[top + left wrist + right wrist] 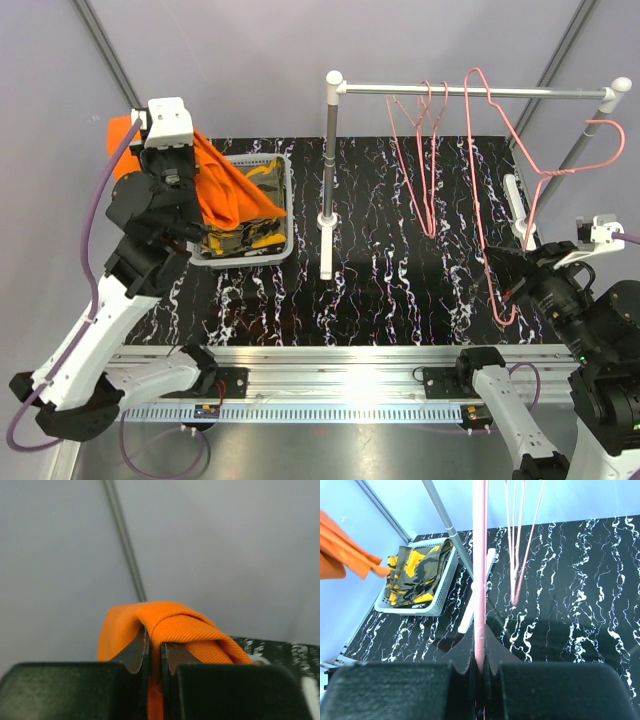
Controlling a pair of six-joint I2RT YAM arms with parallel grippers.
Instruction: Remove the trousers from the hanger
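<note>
Slanting down toward basket [290,215], orange trousers [225,190] hang pinched in left gripper [154,655]; right gripper [479,652] clamps hanger [479,580].

Basket [240,261] left of the rack [327,170], hangers [430,228] on its rail [480,91]

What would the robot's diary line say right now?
left hand: shut on orange trousers, over basket | right hand: shut on pink hanger | camouflage trousers: in basket

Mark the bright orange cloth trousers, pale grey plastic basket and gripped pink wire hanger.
bright orange cloth trousers [225,190]: top view, draped fold.
pale grey plastic basket [290,175]: top view, right rim.
pink wire hanger [479,555]: right wrist view, straight wire.
</note>
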